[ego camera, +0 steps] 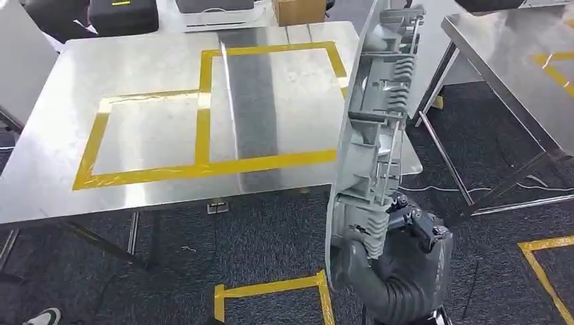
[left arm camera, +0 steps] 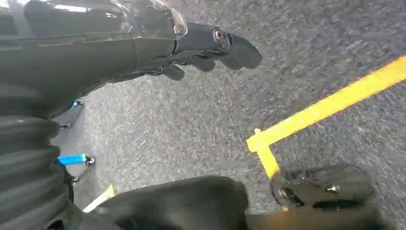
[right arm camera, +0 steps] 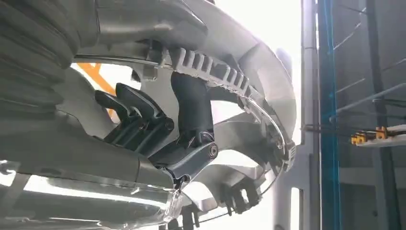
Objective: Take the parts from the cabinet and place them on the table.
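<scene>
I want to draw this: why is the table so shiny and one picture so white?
Head view: the metal table mirrors the ceiling lights, making pale glare. Right wrist view: bright backlight washes out the area behind the grey part that the right robot hand holds.

Grey plastic part [ego camera: 372,135] runs off the head view's top edge; its lower end covers a little of the right hand [ego camera: 406,237]. The part also hides the bench [ego camera: 156,128] right edge. Left hand [left arm camera: 210,45] fingertips blurred.
</scene>
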{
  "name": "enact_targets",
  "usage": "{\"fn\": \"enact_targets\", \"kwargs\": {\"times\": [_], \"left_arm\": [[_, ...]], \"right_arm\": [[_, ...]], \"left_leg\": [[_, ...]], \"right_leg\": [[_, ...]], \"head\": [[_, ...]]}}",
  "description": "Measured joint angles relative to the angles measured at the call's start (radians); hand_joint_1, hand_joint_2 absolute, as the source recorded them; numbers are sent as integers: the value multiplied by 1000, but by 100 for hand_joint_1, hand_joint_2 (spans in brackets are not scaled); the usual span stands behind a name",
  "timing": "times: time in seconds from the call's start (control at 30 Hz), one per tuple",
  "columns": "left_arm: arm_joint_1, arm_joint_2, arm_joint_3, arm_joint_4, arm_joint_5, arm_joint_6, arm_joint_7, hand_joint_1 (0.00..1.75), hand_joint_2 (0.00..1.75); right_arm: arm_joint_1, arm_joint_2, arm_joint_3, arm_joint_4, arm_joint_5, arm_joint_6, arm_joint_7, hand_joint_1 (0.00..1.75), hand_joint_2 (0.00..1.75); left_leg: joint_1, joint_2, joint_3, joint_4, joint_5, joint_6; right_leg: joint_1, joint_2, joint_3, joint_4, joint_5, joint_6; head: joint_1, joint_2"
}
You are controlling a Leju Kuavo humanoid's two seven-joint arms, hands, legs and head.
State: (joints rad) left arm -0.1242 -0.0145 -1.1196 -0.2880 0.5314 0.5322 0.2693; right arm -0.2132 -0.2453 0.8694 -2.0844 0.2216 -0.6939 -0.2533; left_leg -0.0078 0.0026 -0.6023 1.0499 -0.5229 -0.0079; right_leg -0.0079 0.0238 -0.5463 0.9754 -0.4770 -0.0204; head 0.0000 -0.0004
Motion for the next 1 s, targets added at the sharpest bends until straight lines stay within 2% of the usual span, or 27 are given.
{"fn": "enact_targets", "kwargs": {"times": [0.03,0.07,0.1,0.13,0.17,0.2,0.23,0.27,0.3,0.33,0.37,0.43,0.47,0.5,0.53,0.6,0.63,0.67,0.7,0.77,0.8,0.83,0.87,0.9,0.93,0.97,1.0], "left_arm": [[0,1,0,0,0,0,0,0,175],[-3,2,0,0,0,0,-2,0,175],[-7,2,0,0,0,1,-3,0,175],[-11,3,1,0,0,1,-5,0,175],[-11,4,1,0,0,1,-5,0,175],[-9,4,0,0,0,0,-6,0,175],[-5,5,0,1,0,0,-6,0,175],[-2,5,0,1,0,0,-6,0,175],[2,3,0,1,0,-1,-6,0,175],[4,5,0,2,0,-2,-7,0,175],[5,7,0,2,0,-2,-7,0,175],[4,6,0,2,0,-2,-7,0,175],[4,6,0,2,0,-3,-8,0,175],[2,5,-1,2,0,-5,-8,0,175],[0,3,-1,2,0,-5,-8,0,175],[0,3,-2,2,-1,-6,-8,0,175],[0,2,-2,2,-1,-8,-8,0,175],[1,2,-4,2,-1,-8,-9,0,175],[1,1,-6,2,-1,-8,-10,0,175],[1,-1,-7,2,-1,-9,-11,0,175],[2,-6,-8,2,-1,-9,-11,0,175],[2,-9,-9,2,0,-10,-12,0,175],[3,-9,-9,2,0,-10,-13,0,175],[2,-8,-13,2,0,-10,-12,0,175],[2,-8,-18,2,-2,-12,-13,0,175],[2,-8,-22,2,-8,-14,-13,0,175],[2,-8,-25,2,-12,-16,-13,0,175]], "right_arm": [[0,0,1,0,0,0,0,175,175],[1,-1,2,1,1,0,1,175,175],[2,-1,2,1,3,0,1,175,175],[2,-1,3,1,7,0,2,175,175],[2,-1,3,1,9,0,2,175,175],[3,-1,3,1,11,0,2,175,175],[5,0,3,1,13,0,2,175,175],[5,0,3,1,15,0,2,175,175],[6,0,3,1,18,0,2,175,175],[7,0,4,0,18,0,2,175,175],[9,0,4,0,18,0,2,175,175],[11,0,5,0,18,0,2,175,175],[13,0,5,0,20,0,2,175,175],[17,-1,5,0,24,0,2,175,175],[24,-2,5,0,27,0,2,175,175],[39,-3,5,0,30,-1,2,175,175],[42,-3,5,0,29,-1,2,175,175],[42,-3,6,1,24,-1,7,175,175],[41,-3,7,1,16,0,14,175,175],[35,-3,11,5,19,0,45,175,175],[23,-3,14,8,30,0,78,175,175],[8,-4,18,13,37,0,117,175,175],[-13,-4,26,19,39,6,152,175,175],[-33,-5,38,30,37,21,188,175,175],[-53,-5,52,49,37,39,235,175,175],[-78,-2,66,72,43,60,286,175,175],[-108,2,80,102,57,83,332,175,175]], "left_leg": [[6,9,-30,59,-38,-8],[12,8,-66,131,-72,-14],[17,4,-99,198,-97,-20],[21,1,-119,241,-103,-28],[26,1,-112,231,-84,-34],[31,3,-81,178,-45,-39],[33,12,-38,103,-2,-43],[36,33,8,22,36,-47],[27,74,20,-2,13,-51],[23,80,20,-22,13,-32],[22,73,14,-14,12,-15],[19,54,12,-12,12,-1],[23,43,14,-17,16,9],[23,33,14,-17,18,15],[23,25,13,-17,19,21],[18,8,13,-16,18,28],[15,0,14,-16,19,32],[10,-8,15,-16,18,33],[6,-14,18,-16,17,34],[-2,-20,25,-16,15,37],[-1,-18,25,-17,14,38],[-9,-15,20,-15,13,35],[-5,-8,14,-14,13,31],[-8,-2,13,-12,9,40],[-5,4,13,-13,9,38],[-6,9,14,-13,8,37],[-5,12,16,-14,8,36]], "right_leg": [[-1,-13,1,-1,0,-1],[-1,-26,0,0,0,0],[-1,-41,1,0,-1,0],[-2,-58,1,1,-3,3],[-3,-67,1,2,-5,6],[-6,-76,2,6,-9,12],[-10,-83,3,12,-13,18],[-14,-87,3,20,-18,26],[-11,-89,0,24,-23,34],[-5,-91,-6,38,-27,42],[-2,-98,-5,35,-25,45],[-5,-116,0,30,-25,48],[-10,-111,0,33,-37,56],[-13,-72,-7,62,-63,59],[-12,-50,-33,126,-102,59],[-10,-35,-104,283,-171,57],[-10,-33,-131,335,-182,55],[-8,-33,-138,343,-168,49],[-4,-33,-126,306,-131,40],[9,-30,-59,142,-30,13],[18,-28,-35,80,-14,-8],[18,-31,-28,67,-16,-11],[21,-32,-24,51,-20,-9],[18,-31,-24,42,-22,31],[18,-27,-24,42,-20,36],[19,-23,-23,42,-23,27],[19,-22,-23,43,-22,27]], "head": [[-2,0],[-3,0],[-4,0],[-4,0],[-4,0],[-4,0],[-4,0],[-5,0],[-8,0],[-14,0],[-9,0],[-6,0],[-5,0],[-5,0],[-3,0],[0,0],[0,0],[0,0],[0,0],[1,0],[0,0],[-4,0],[0,0],[0,0],[-3,0],[-3,0],[-3,0]]}}
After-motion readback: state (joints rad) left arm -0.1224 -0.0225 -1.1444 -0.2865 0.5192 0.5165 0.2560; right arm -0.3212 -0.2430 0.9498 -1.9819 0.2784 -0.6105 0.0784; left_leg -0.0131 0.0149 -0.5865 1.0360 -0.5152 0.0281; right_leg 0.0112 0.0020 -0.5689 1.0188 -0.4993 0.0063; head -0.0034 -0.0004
